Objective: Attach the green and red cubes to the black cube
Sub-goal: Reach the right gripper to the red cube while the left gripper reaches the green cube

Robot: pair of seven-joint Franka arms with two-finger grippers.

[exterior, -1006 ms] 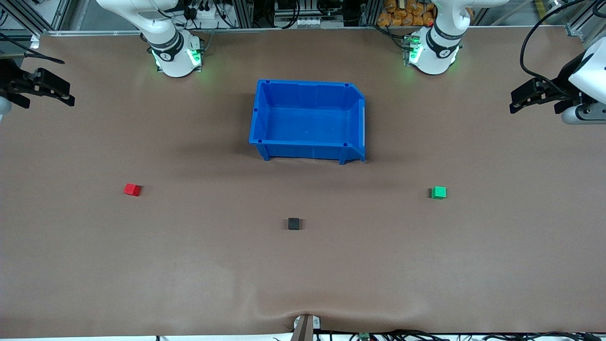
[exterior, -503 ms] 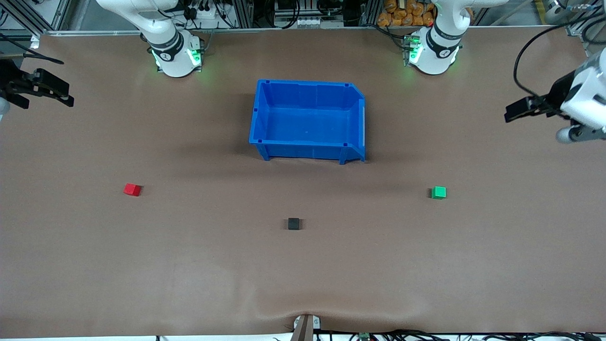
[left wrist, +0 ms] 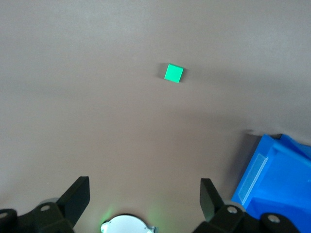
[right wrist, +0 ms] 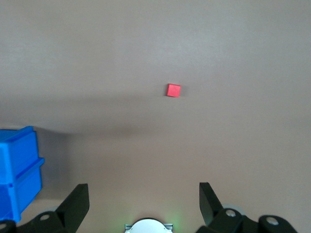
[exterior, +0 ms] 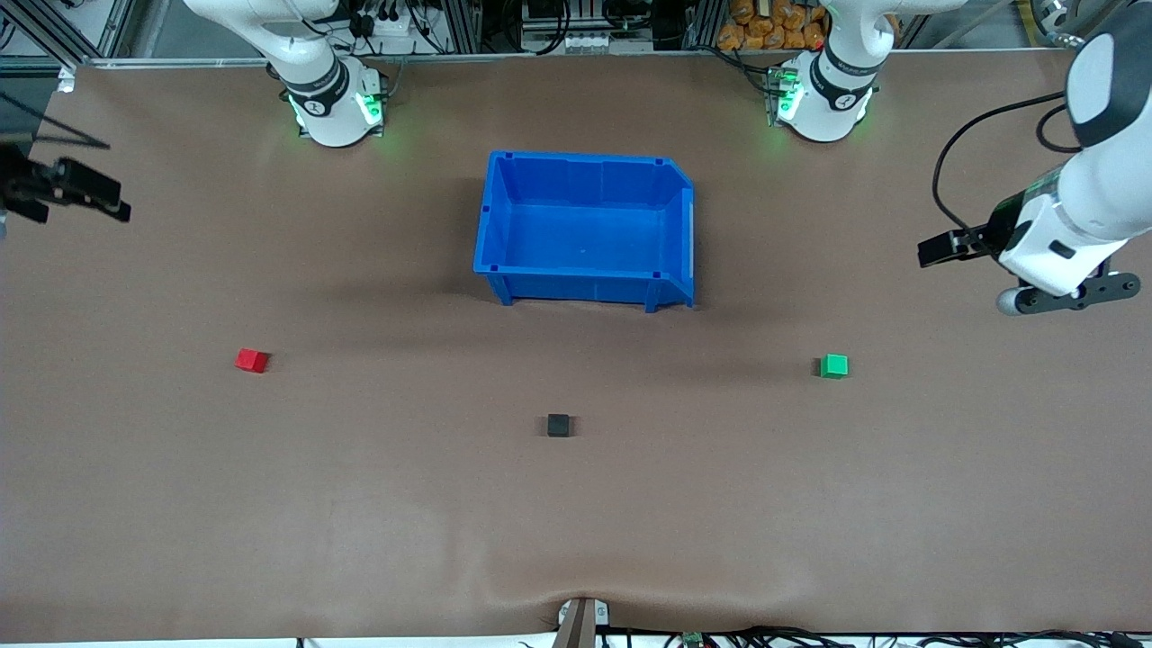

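The black cube (exterior: 558, 425) sits on the brown table, nearer to the front camera than the blue bin (exterior: 585, 229). The green cube (exterior: 834, 365) lies toward the left arm's end and shows in the left wrist view (left wrist: 173, 73). The red cube (exterior: 252, 361) lies toward the right arm's end and shows in the right wrist view (right wrist: 173, 90). My left gripper (exterior: 931, 250) is open and empty over bare table, apart from the green cube. My right gripper (exterior: 112, 209) is open and empty over the table's edge at the right arm's end.
The blue bin stands empty in the middle, between the arm bases; its corner shows in the left wrist view (left wrist: 277, 179) and the right wrist view (right wrist: 17, 170). The arm bases (exterior: 333, 103) (exterior: 823, 99) stand along the table's edge.
My left gripper has swung in over the table toward the green cube's side. My right gripper has shifted slightly outward. The cubes have not moved.
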